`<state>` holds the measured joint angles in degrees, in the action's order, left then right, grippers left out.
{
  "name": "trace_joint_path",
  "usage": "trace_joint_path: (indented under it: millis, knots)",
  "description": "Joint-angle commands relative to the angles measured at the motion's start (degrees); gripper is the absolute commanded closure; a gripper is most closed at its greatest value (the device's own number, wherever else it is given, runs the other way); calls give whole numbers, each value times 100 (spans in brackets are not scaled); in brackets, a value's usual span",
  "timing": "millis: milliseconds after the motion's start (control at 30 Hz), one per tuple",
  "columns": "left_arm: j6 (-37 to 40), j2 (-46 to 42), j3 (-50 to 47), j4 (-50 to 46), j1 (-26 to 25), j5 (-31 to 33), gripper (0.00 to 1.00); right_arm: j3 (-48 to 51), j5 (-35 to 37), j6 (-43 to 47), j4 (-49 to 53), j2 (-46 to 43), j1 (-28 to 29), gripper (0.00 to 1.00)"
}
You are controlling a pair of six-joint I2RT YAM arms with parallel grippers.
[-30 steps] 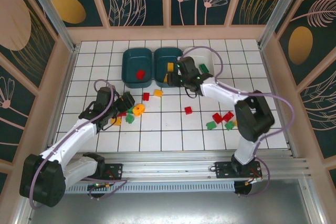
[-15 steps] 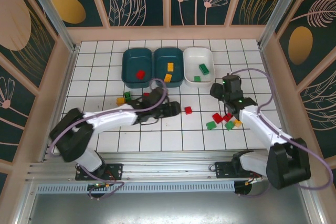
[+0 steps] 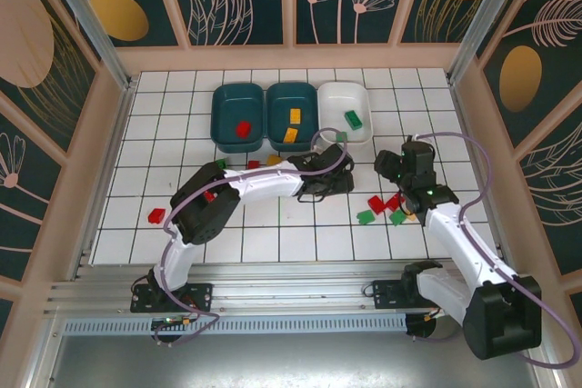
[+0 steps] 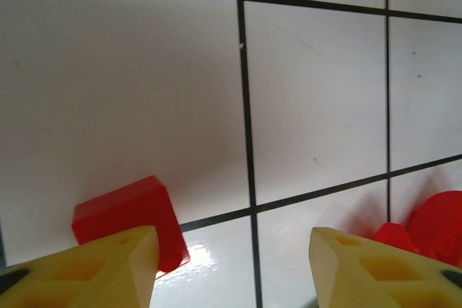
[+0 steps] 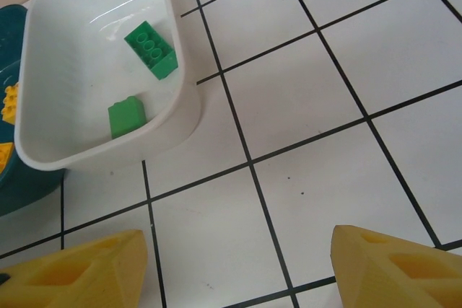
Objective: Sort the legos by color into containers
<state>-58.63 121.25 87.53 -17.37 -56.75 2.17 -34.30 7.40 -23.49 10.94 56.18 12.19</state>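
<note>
Three trays stand in a row: a teal tray (image 3: 227,106) holding one red brick (image 3: 242,128), a second teal tray (image 3: 280,102) holding two yellow-orange bricks (image 3: 295,116), and a white tray (image 3: 335,102) holding two green bricks (image 5: 150,50). The left gripper (image 4: 232,234) hangs low over the tiled floor (image 3: 273,233) with its jaws partly open and nothing between them. A loose red brick (image 4: 130,214) lies just at the tip of one finger, on the inner side, and it is unclear whether they touch. Another red piece (image 4: 433,223) sits just outside the other finger. The right gripper (image 5: 238,236) has its jaws spread wide and empty. The white tray lies ahead of them and off to the left, with the second teal tray just beyond it. Behind the right jaws, toward that arm's base, two red floor bricks (image 3: 376,203) and two green floor bricks (image 3: 366,217) lie close together. Well behind the left jaws, alongside that arm, are a small green brick (image 3: 221,163), a small red brick (image 3: 254,164) and a yellow brick (image 3: 273,160). The left arm (image 3: 264,184) stretches across the floor in front of them, and a lone red brick (image 3: 156,216) lies farther off.
</note>
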Motion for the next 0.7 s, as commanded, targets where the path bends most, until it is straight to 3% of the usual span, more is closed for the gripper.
trace_joint_path:
  millis: [0, 200, 367, 667]
  knots:
    - [-19, 113, 28, -732, -66, 217, 43, 123, -143, -25, -12, -163, -62, 31]
    - [187, -342, 231, -1040, -119, 543, 41, 132, -273, 10, -103, -163, -98, 31]
    - [470, -388, 662, -1573, -101, 978, 26, 199, -248, -6, -169, -154, -128, 31]
    - [532, 190, 948, -1996, -103, 1080, 30, 337, -391, -104, -206, -256, -409, 31]
